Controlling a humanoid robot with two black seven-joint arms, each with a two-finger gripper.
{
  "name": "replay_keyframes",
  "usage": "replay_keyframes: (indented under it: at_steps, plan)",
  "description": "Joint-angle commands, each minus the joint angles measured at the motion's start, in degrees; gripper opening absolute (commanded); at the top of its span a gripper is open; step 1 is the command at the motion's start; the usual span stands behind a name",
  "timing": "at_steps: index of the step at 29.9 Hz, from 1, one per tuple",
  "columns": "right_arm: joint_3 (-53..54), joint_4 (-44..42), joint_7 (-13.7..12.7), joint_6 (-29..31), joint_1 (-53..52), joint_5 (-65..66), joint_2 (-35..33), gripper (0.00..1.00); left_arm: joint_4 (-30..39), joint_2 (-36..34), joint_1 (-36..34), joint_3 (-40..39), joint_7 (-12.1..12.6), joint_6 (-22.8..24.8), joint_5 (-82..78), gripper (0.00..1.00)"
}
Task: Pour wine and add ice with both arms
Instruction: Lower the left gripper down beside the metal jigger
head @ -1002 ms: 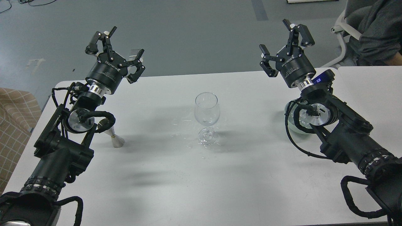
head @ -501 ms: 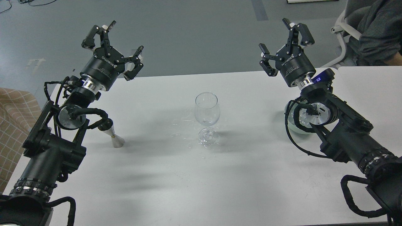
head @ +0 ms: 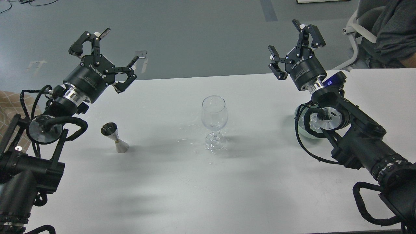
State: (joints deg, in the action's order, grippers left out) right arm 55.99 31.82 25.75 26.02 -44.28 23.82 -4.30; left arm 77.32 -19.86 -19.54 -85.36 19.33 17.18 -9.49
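Note:
A clear stemmed wine glass (head: 214, 120) stands upright mid-table and looks empty, with small wet glints on the table around its foot. A steel double-cone jigger (head: 113, 137) stands left of it. My left gripper (head: 107, 58) is open and empty, raised above the table's far left edge, behind the jigger. My right gripper (head: 294, 44) is open and empty, raised over the far right edge. A pale bowl (head: 302, 125) sits mostly hidden behind my right arm's joint; the ice cannot be made out.
The white table (head: 182, 188) has a second table abutting at the right (head: 383, 87). A seated person (head: 390, 29) on a white chair is at the far right. A tan checked surface (head: 13, 107) lies at the left edge.
My left arm has swung left and back, uncovering the jigger that its cables partly hid. The right arm, the glass and the bowl have stayed put.

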Motion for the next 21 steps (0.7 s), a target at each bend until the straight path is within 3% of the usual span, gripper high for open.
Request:
replay_keyframes:
  at_steps: [1,6,12,21]
  plan:
    - [0.0,0.09,0.09,0.0,0.16,0.0,-0.1,1.0,7.39,0.17,7.4,-5.6,3.78,-1.8,0.96,0.94]
    - [-0.09,0.0,0.09,0.0,0.25,0.0,0.17,1.0,14.69,0.52,18.99,-11.31,4.75,-2.85,4.12,0.94]
    - [-0.09,0.0,0.0,0.0,0.51,0.0,0.25,1.0,18.21,1.22,30.5,-16.5,4.84,-2.68,8.86,0.94]
    - [-0.17,-0.09,0.0,0.0,0.33,0.0,0.25,1.0,18.31,6.4,40.9,-16.86,5.8,-1.27,9.93,0.95]
